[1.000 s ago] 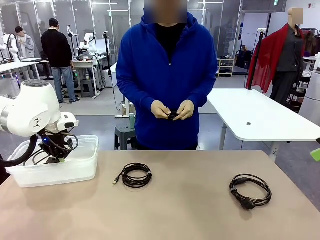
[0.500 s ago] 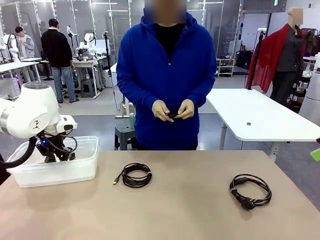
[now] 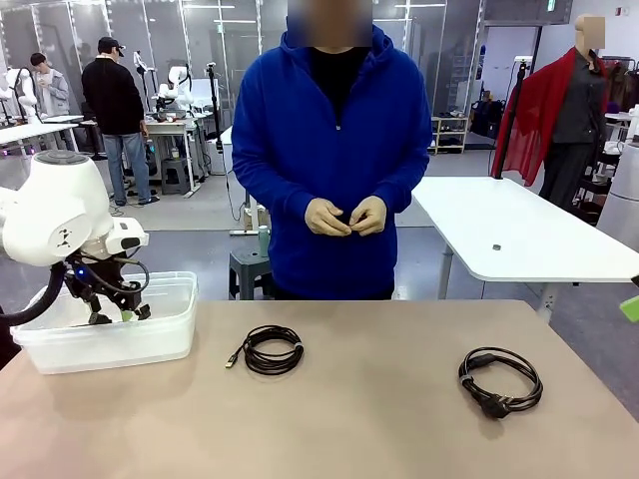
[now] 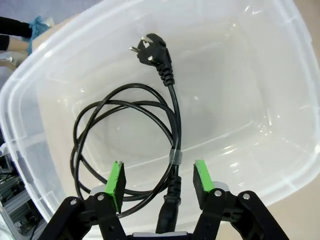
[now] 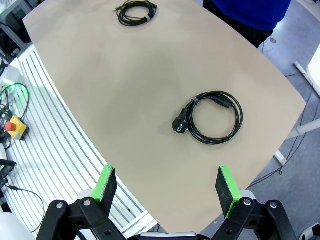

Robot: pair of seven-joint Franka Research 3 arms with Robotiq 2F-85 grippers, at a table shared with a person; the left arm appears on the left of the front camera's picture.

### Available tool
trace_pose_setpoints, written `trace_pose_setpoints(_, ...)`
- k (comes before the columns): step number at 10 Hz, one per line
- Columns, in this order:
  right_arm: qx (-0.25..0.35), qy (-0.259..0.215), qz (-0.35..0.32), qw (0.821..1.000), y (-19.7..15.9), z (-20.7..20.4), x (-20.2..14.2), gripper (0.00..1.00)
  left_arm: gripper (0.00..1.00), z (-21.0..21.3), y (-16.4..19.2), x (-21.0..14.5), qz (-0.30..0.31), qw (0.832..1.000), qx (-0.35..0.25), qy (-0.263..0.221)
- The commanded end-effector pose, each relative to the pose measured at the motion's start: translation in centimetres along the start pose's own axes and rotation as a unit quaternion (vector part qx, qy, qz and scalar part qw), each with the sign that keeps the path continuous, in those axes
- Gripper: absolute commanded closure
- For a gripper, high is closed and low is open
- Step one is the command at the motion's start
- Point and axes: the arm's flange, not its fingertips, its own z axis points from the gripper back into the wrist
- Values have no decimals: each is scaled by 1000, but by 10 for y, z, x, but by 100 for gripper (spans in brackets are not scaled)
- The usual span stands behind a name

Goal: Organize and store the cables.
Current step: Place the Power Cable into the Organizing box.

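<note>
A black power cable [image 4: 173, 120], coiled and with its plug showing, lies on the floor of a clear plastic bin [image 4: 280, 100]. My left gripper [image 4: 159, 180] hangs open just above it, holding nothing. From the front, the left gripper [image 3: 112, 311] sits over the bin [image 3: 150, 341] at the table's left. A thin coiled cable [image 3: 250, 354] rests mid-table, and a thicker coil with a power plug [image 3: 492, 404] lies at the right. My right gripper [image 5: 165, 185] stands open high above the table, looking down on the thicker coil [image 5: 180, 125] and the thin coil [image 5: 135, 12].
A person in a blue hoodie [image 3: 329, 150] stands at the far edge, both hands [image 3: 344, 218] together at waist height. The table [image 3: 379, 429] is bare between the two coils. A white table [image 3: 519, 235] stands behind at the right.
My left gripper has lifted a little inside the bin, with the power cable left lying on the bin floor. The person's hands have closed together over a small dark object.
</note>
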Motion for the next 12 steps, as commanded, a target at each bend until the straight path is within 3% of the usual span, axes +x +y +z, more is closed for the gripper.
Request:
trace_pose_setpoints(1, 2, 0, 2, 1000, 1, -1, 1, 0, 22, 14, 14, -12, 0, 1000, -12, -5)
trace_pose_setpoints(2, 2, 0, 2, 1000, 1, -1, 1, 0, 1, 17, 16, -14, 1, 1000, -9, -6)
trace_pose_setpoints(3, 2, 0, 2, 1000, 1, -1, 1, 0, 8, 20, 19, -17, -1, 1000, -30, -10)
trace_pose_setpoints(4, 2, 0, 2, 1000, 1, -1, 1, 0, 0, 22, 19, -19, -5, 999, -40, -12)
trace_pose_setpoints(9, 2, 0, 2, 1000, 1, -1, 1, 0, 0, 25, 17, -25, -9, 996, -86, -21)
trace_pose_setpoints(10, 2, 0, 2, 1000, 1, -1, 1, 0, 0, 21, 12, -17, 8, 999, -46, -12)
trace_pose_setpoints(12, 2, 0, 2, 1000, 1, -1, 1, 0, 0, 21, 12, -17, 8, 999, -46, -12)
